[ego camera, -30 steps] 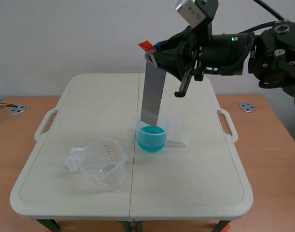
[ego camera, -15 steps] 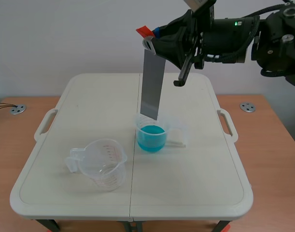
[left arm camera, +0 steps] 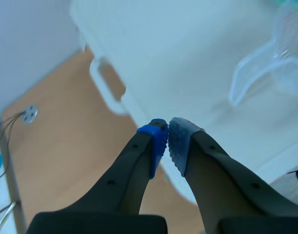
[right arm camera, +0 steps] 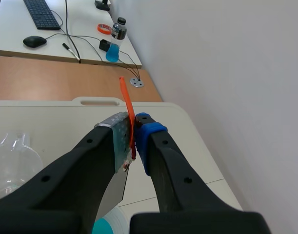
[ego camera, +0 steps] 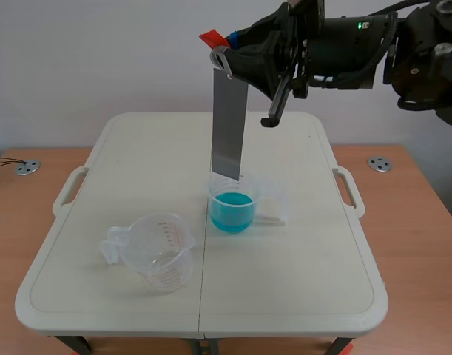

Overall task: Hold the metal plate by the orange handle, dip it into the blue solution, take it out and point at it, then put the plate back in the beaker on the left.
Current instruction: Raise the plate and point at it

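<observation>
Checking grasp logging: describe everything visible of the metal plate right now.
The metal plate is a long, flat grey strip, matte metal by its look, hanging nearly upright with a slight tilt. A thin orange handle sits at its top end, and the right gripper is shut on that handle. Its lower edge hangs over the beaker of blue solution, about at rim level and above the liquid. Nothing else touches it. Whether it is wet cannot be told.

The long grey metal plate (ego camera: pixel 228 126) with a small orange handle (ego camera: pixel 210 37) hangs upright, its lower edge just above the clear plastic beaker of blue solution (ego camera: pixel 232 208). The empty clear measuring beaker (ego camera: pixel 160 251) stands upright on the tabletop (ego camera: pixel 299 296), near it.
</observation>
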Controlling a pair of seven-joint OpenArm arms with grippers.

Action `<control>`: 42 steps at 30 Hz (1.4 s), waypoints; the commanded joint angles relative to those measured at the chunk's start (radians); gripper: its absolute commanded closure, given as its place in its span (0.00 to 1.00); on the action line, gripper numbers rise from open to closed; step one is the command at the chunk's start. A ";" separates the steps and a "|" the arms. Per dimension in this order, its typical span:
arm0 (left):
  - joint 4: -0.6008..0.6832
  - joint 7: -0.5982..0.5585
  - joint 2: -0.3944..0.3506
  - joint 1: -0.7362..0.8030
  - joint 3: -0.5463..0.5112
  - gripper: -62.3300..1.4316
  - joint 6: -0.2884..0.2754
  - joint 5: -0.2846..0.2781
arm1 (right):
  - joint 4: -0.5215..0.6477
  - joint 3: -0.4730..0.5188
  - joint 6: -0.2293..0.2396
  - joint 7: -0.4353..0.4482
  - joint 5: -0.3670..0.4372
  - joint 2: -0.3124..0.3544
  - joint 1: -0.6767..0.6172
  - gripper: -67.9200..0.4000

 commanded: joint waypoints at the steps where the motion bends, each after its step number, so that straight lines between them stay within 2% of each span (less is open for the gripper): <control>1: 0.013 0.010 0.000 -0.027 0.034 0.88 -0.007 -0.007 | 0.018 0.021 0.005 0.008 0.018 0.005 0.024 0.98; 6: 0.012 0.065 0.000 -0.153 0.159 0.88 -0.013 -0.007 | 0.018 0.021 0.005 0.008 0.018 0.005 0.024 0.98; 16: -0.007 0.089 0.014 -0.428 0.437 0.88 -0.013 -0.007 | 0.018 0.021 0.005 0.008 0.018 0.005 0.024 0.98; 20: -0.035 0.128 0.054 -0.518 0.521 0.88 -0.014 -0.003 | 0.018 0.021 0.005 0.008 0.018 0.005 0.024 0.98; 23: -0.071 0.132 0.092 -0.570 0.573 0.88 -0.015 0.032 | 0.018 0.021 0.005 0.008 0.018 0.005 0.024 0.98; 27: -0.142 0.130 0.157 -0.634 0.615 0.88 -0.014 0.068 | 0.018 0.021 0.005 0.008 0.018 0.005 0.024 0.98; 34: -0.255 0.118 0.263 -0.726 0.658 0.88 -0.012 0.162 | 0.018 0.021 0.005 0.008 0.014 0.005 0.024 0.98; 42: -0.304 0.108 0.307 -0.765 0.665 0.88 -0.012 0.209 | 0.018 0.021 0.005 0.003 0.014 0.005 0.024 0.98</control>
